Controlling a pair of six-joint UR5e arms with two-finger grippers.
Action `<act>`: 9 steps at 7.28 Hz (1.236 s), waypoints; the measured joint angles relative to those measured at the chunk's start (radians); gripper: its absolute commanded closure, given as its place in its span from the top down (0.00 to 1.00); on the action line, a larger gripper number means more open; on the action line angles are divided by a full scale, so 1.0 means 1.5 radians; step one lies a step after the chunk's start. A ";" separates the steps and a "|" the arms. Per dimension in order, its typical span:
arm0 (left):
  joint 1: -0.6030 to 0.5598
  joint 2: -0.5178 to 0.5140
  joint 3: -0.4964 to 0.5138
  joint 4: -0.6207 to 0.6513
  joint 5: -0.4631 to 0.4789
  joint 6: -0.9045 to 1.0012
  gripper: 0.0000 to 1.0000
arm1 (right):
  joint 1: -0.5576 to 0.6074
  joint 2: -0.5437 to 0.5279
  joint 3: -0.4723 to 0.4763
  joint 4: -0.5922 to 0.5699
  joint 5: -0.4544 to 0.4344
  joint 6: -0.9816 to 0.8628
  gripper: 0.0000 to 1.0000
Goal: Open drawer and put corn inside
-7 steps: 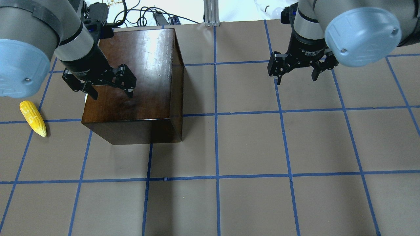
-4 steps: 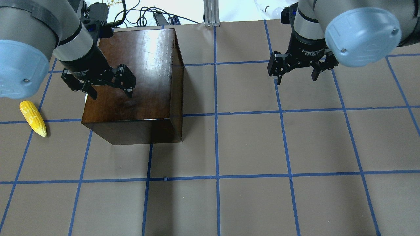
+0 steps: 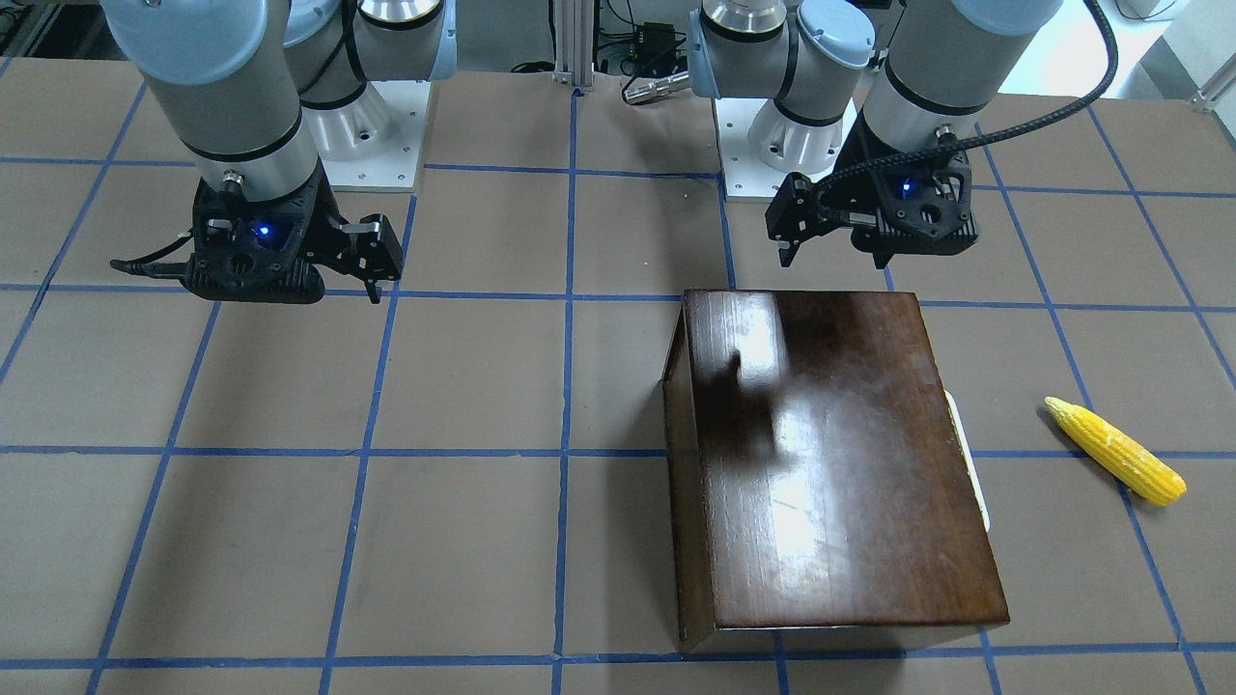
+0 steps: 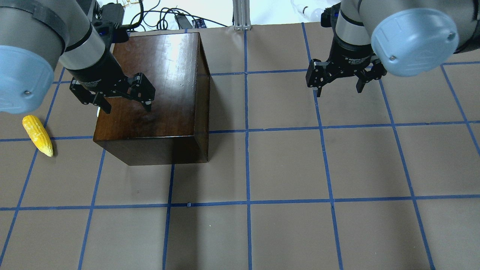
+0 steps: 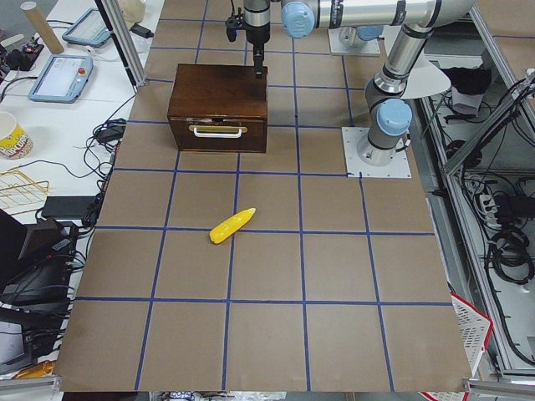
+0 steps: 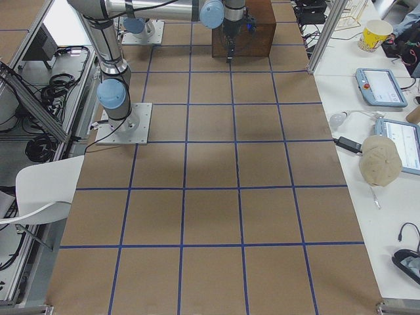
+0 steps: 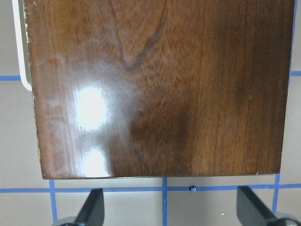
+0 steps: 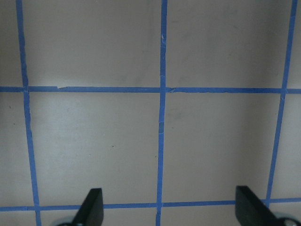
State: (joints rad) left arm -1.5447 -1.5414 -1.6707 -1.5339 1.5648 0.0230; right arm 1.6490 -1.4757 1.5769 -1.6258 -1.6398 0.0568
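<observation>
The glossy dark brown box (image 4: 157,86) stands on the table's left half. Its drawer (image 5: 219,134) is shut, and its white handle (image 5: 217,130) faces the robot's left; the handle also shows in the front view (image 3: 969,463) and in the left wrist view (image 7: 21,47). The yellow corn (image 4: 37,135) lies on the table left of the box, also seen in the front view (image 3: 1115,451). My left gripper (image 4: 128,109) is open and empty, hovering above the box top (image 7: 160,89). My right gripper (image 4: 338,91) is open and empty above bare table, far to the right.
The table is brown with a blue tape grid. An aluminium post (image 4: 242,15) and cables stand at the far edge behind the box. The two arm bases (image 3: 372,125) (image 3: 782,135) sit at the robot's side. Tablets lie on a side table (image 5: 63,79).
My left gripper has stayed over the box top, still open. The right arm, the corn and the box have not moved.
</observation>
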 measured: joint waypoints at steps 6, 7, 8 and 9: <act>0.002 -0.005 0.006 0.004 0.001 0.000 1.00 | 0.000 0.000 0.000 0.000 0.000 0.000 1.00; 0.007 -0.005 0.007 0.005 0.002 0.000 1.00 | 0.000 0.000 0.000 0.000 0.000 0.000 1.00; 0.020 -0.008 0.010 0.005 0.000 0.002 1.00 | 0.000 0.000 0.000 0.000 0.000 0.000 1.00; 0.040 -0.014 0.018 0.005 -0.002 0.013 1.00 | 0.000 0.000 0.000 0.000 0.000 0.000 1.00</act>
State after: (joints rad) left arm -1.4850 -1.5628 -1.6442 -1.5270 1.5611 0.0422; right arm 1.6490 -1.4757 1.5769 -1.6260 -1.6398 0.0568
